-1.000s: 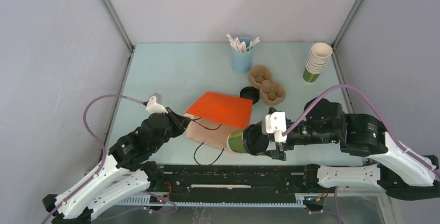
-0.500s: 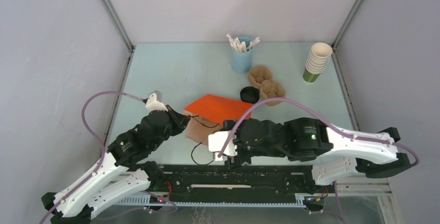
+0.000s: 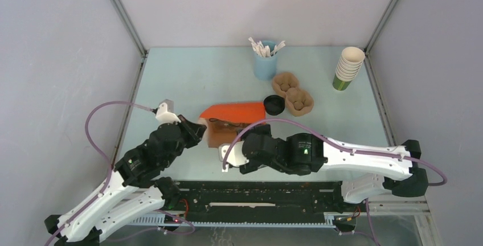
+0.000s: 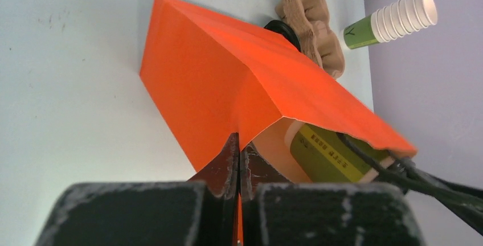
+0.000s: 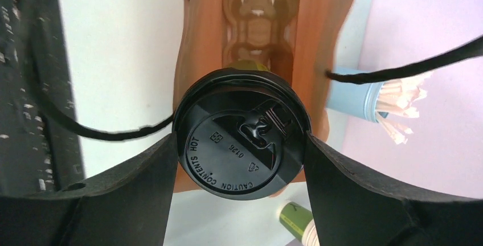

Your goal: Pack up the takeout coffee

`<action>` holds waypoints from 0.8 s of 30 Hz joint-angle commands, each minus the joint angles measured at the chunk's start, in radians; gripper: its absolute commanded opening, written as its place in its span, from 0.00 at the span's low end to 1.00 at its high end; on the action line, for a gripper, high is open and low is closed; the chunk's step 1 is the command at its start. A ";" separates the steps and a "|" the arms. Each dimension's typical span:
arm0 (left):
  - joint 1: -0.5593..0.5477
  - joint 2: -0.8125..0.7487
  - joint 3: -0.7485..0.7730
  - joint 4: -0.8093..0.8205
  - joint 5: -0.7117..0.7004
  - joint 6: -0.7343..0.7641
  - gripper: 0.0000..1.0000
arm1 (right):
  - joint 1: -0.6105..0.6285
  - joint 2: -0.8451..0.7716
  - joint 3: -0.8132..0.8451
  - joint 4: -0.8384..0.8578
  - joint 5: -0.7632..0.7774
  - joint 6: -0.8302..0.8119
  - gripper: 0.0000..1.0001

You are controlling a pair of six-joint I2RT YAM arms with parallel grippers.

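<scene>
The takeout coffee, a green cup with a black lid, lies on its side between my right gripper's fingers, which are shut on it at the lid. The cup's body is inside the mouth of an orange paper bag with a tan lining. My left gripper is shut on the bag's top edge and holds the mouth up. In the top view, my left gripper is at the bag's left corner. My right gripper and arm hide the cup there.
The bag's black cord handles hang by the mouth. Behind the bag stand a brown two-cup carrier, a loose black lid, a blue cup of stir sticks and a stack of lidless cups. A moulded brown shape shows deep inside the bag.
My right arm has swung left with the coffee, from the bag's right side to its mouth, and the cup has gone in. My left gripper has kept its hold and raised the bag's edge.
</scene>
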 commanded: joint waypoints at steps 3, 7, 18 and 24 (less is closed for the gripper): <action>-0.005 0.035 -0.016 0.163 -0.049 0.089 0.00 | -0.140 -0.148 -0.174 0.259 -0.172 -0.268 0.55; -0.004 0.057 -0.020 0.218 0.023 0.128 0.00 | -0.218 -0.179 -0.196 0.290 -0.320 -0.341 0.57; -0.005 0.036 -0.063 0.245 0.133 0.158 0.00 | -0.229 -0.189 -0.198 0.231 -0.437 -0.489 0.61; -0.005 0.011 -0.122 0.280 0.172 0.179 0.00 | -0.262 -0.155 -0.198 0.242 -0.474 -0.503 0.60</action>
